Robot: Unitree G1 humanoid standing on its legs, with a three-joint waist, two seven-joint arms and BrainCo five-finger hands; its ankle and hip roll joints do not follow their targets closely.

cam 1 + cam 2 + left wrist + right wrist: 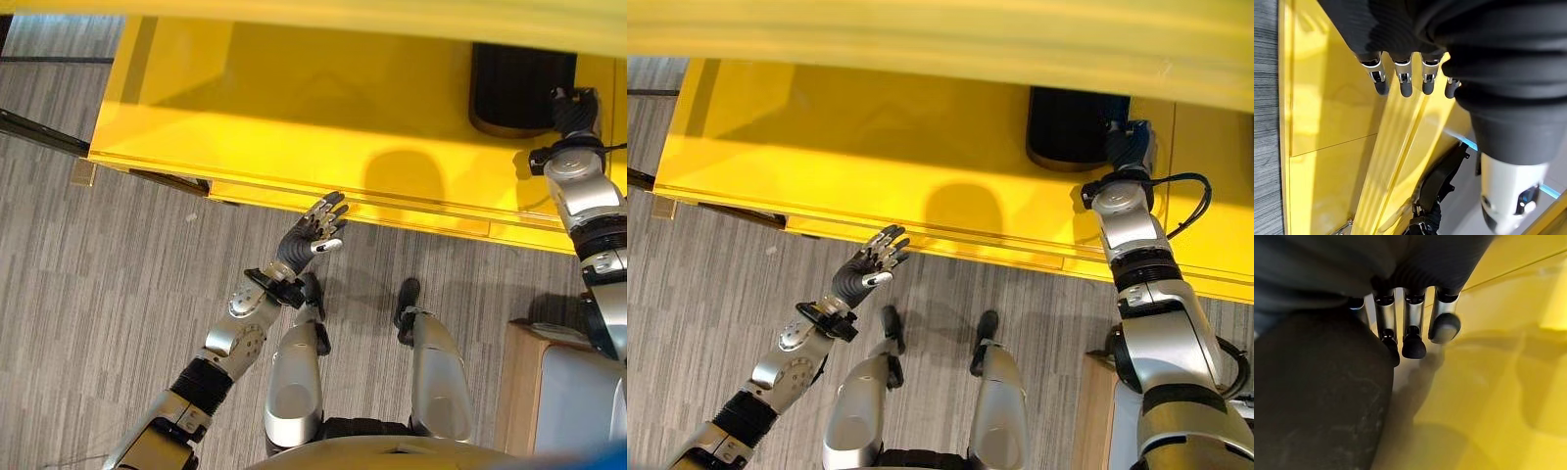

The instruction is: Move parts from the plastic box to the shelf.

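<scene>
black part (pixel 1073 127) | top hidden by yellow shelf edge (pixel 940 39)

The left robot hand (pixel 312 233) sits at centre frame of the left eye view, palm sideways and fingers spread straight, its arm rising from the lower left. The right robot hand (pixel 1129 147) reaches to the upper right, its arm stretched up the right edge, fingers (pixel 1414 345) curled, closed on the dark rounded part.

Dark, rounded part (pixel 1068 127) stands on the yellow shelf (pixel 872 147), toward its back, under the overhanging upper board; right robot hand (pixel 1129 145) touching it.
</scene>
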